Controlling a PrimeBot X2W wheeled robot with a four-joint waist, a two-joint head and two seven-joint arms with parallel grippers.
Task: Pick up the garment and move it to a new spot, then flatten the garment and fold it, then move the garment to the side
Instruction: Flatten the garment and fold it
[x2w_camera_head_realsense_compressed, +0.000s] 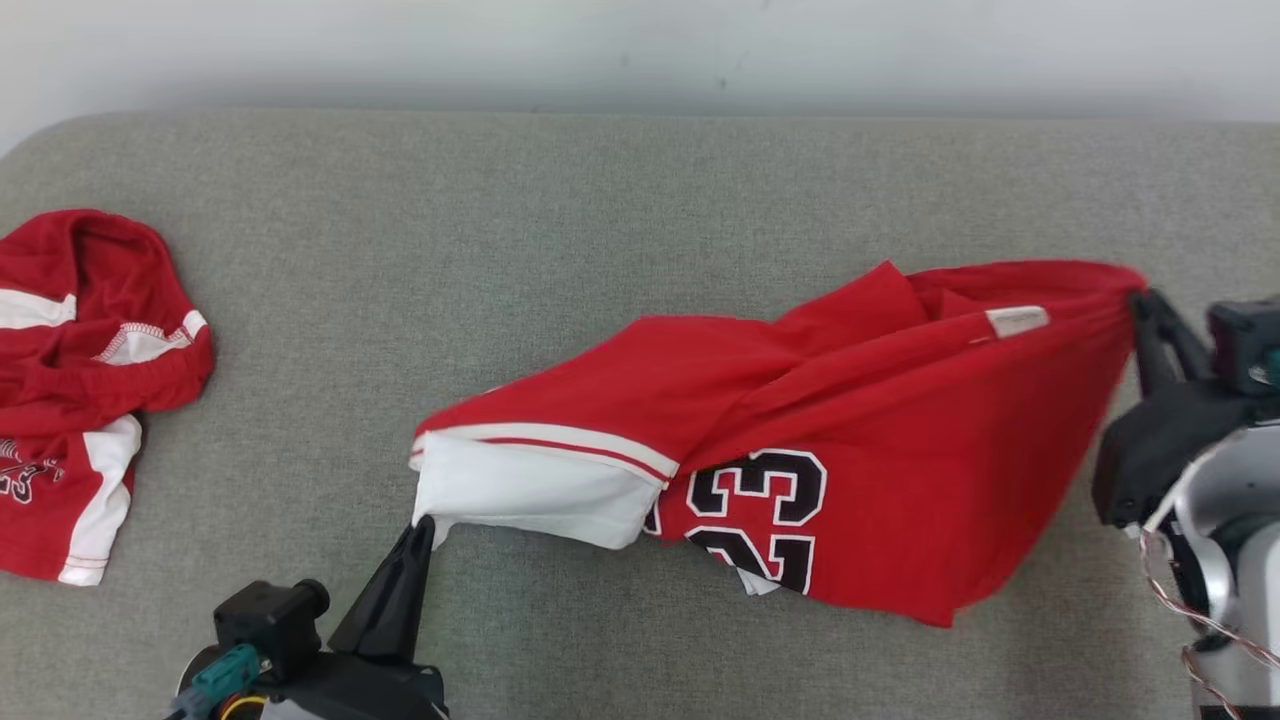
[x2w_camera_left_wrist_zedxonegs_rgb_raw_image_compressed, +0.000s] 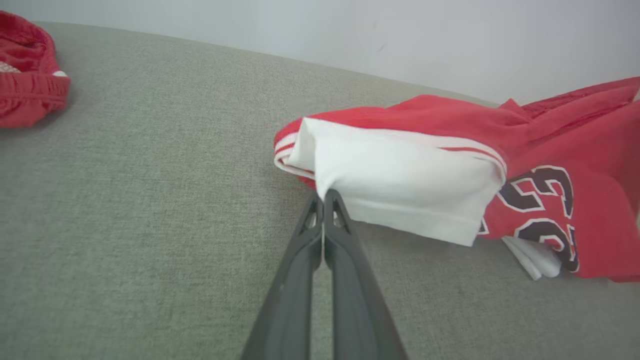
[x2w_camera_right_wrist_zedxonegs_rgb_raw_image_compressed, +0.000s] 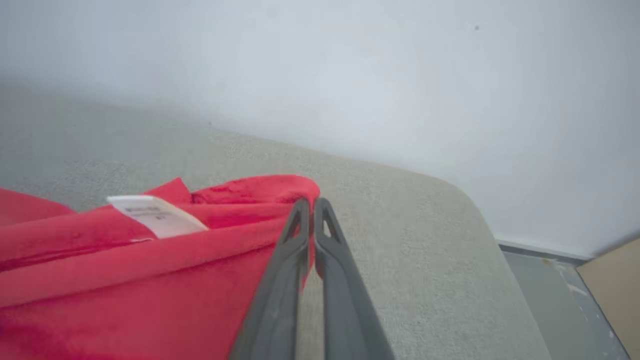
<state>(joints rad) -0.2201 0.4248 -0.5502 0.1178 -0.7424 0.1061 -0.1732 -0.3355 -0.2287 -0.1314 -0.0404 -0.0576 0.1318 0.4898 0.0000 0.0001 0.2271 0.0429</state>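
The garment (x2w_camera_head_realsense_compressed: 850, 440) is a red jersey with white trim and a black "23", stretched across the grey cushion between both arms. My left gripper (x2w_camera_head_realsense_compressed: 422, 530) is shut on its white corner at the lower left, and the left wrist view has the same pinch (x2w_camera_left_wrist_zedxonegs_rgb_raw_image_compressed: 324, 197) on the white panel (x2w_camera_left_wrist_zedxonegs_rgb_raw_image_compressed: 400, 185). My right gripper (x2w_camera_head_realsense_compressed: 1140, 300) is shut on the red edge at the far right, lifting it; the right wrist view has the closed fingertips (x2w_camera_right_wrist_zedxonegs_rgb_raw_image_compressed: 311, 204) pinching red cloth (x2w_camera_right_wrist_zedxonegs_rgb_raw_image_compressed: 150, 280) beside a white label (x2w_camera_right_wrist_zedxonegs_rgb_raw_image_compressed: 155, 215).
A second red and white garment (x2w_camera_head_realsense_compressed: 80, 390) lies crumpled at the left edge of the grey cushion (x2w_camera_head_realsense_compressed: 600, 200). A pale wall runs behind. In the right wrist view the cushion's rounded corner (x2w_camera_right_wrist_zedxonegs_rgb_raw_image_compressed: 465, 200) drops to a grey floor (x2w_camera_right_wrist_zedxonegs_rgb_raw_image_compressed: 565, 295).
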